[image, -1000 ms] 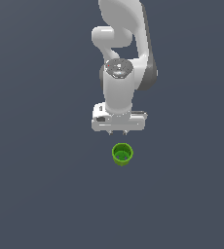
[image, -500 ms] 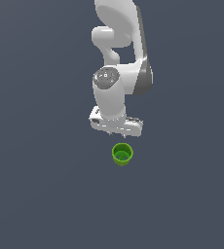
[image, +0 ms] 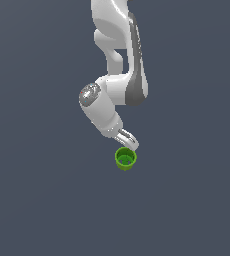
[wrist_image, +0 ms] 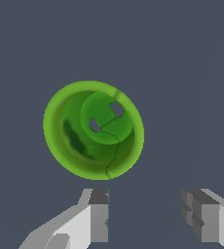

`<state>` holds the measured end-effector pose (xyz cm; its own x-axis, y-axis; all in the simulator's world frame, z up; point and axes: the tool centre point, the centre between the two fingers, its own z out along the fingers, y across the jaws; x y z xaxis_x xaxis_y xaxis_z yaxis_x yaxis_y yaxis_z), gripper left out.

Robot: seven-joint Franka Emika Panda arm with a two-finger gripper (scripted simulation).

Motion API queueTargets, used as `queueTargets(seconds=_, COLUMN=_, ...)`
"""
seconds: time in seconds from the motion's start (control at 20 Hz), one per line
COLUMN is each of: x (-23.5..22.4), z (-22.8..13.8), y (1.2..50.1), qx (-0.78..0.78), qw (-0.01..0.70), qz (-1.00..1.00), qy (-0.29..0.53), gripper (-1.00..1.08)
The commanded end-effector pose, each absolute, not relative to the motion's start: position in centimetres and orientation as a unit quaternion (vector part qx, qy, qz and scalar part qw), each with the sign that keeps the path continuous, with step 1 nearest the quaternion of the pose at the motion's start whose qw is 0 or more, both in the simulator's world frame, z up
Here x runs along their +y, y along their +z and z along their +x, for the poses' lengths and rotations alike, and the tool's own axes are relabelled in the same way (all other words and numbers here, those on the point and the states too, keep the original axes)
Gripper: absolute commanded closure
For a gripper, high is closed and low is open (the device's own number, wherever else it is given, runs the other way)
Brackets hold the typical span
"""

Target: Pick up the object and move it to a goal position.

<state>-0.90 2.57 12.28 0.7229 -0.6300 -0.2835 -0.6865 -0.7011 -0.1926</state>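
Hovering just above the green cup (image: 125,158) upright on the worktop (image: 47,200), we hold our gripper (wrist_image: 145,216) fingers spread and empty, cup off-centre, likely lining up to straddle its rim.

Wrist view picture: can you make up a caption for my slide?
Looking down past the open gripper into the hollow green cup, not yet between the fingers.

Bright green object (image: 125,158), darker-green inside
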Motion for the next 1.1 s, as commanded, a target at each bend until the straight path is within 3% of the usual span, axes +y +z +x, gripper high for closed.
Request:
queueTargets(seconds=0.0, x=2.7, z=-0.9, y=11.7, qx=0.412, qw=0.162, qz=-0.889, qy=0.118, gripper=-0.2)
queueTargets(seconds=0.5, x=3.0, z=-0.5, y=10.2, qx=0.567, qw=0.215, qz=-0.773, qy=0.185, gripper=-0.2)
queueTargets(seconds=1.05, x=3.1, z=-0.2, y=9.8, qx=0.618, qw=0.232, qz=-0.721, qy=0.213, gripper=-0.2)
